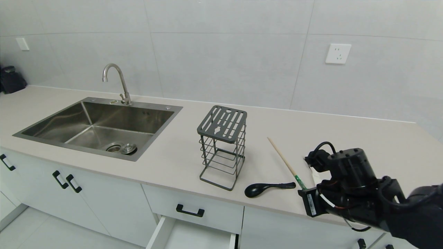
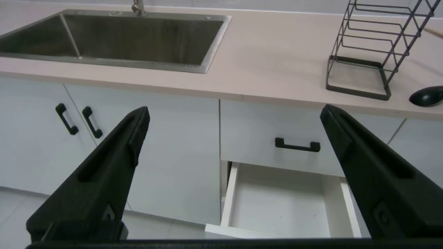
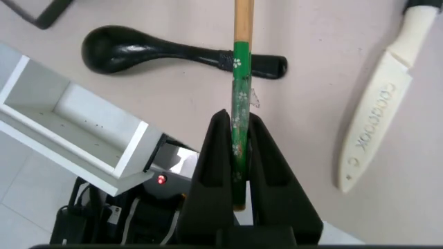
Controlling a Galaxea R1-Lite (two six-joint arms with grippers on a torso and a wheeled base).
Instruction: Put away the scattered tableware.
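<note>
A pale kitchen bench [image 1: 346, 138] runs along a grey tiled wall, with a steel sink [image 1: 69, 146] set into it on the robot's left. Near the middle stands a dark wire rack [image 1: 223, 122] with a slotted top, upright, and nothing can be seen inside it. To its right, near the front edge, are three pieces of tableware. A black spoon [image 1: 258, 189] is closest to the rack. A wooden chopstick [image 1: 283, 159] with a green patterned end slants away toward the wall. A white-handled knife [image 3: 377, 111] lies just beyond the chopstick. The right gripper [image 3: 239, 131] is pinching the chopstick's green end between its closed fingers, and the chopstick crosses over the spoon's handle. The held end is lifted off the bench. The left gripper [image 2: 235, 117] hangs above bench height in front of the cabinets with its fingers spread wide and nothing in them. It faces an open white drawer [image 2: 287, 204] that looks empty. The task appears to be at its start: one piece is grasped, none is stored, and the spoon and knife are untouched. The knife blade carries raised lettering, left unread here.
</note>
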